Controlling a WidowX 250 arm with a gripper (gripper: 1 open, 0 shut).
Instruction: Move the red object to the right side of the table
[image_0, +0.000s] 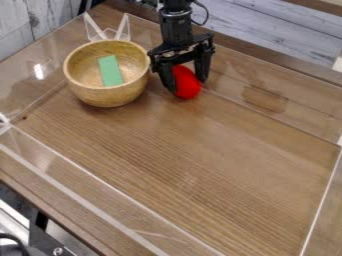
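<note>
The red object (187, 86) is a small red toy fruit lying on the brown wood-grain table (201, 160), just right of the wooden bowl. My black gripper (182, 74) hangs straight down over it, open, with one finger on each side of the fruit. The fingers straddle it without closing on it. The top of the fruit, where a stem would be, is hidden behind the gripper.
A wooden bowl (83, 88) holding a green block (110, 70) stands at the back left, close to the gripper. A low clear acrylic wall (54, 150) rims the tabletop. Bare wood stretches to the right and front.
</note>
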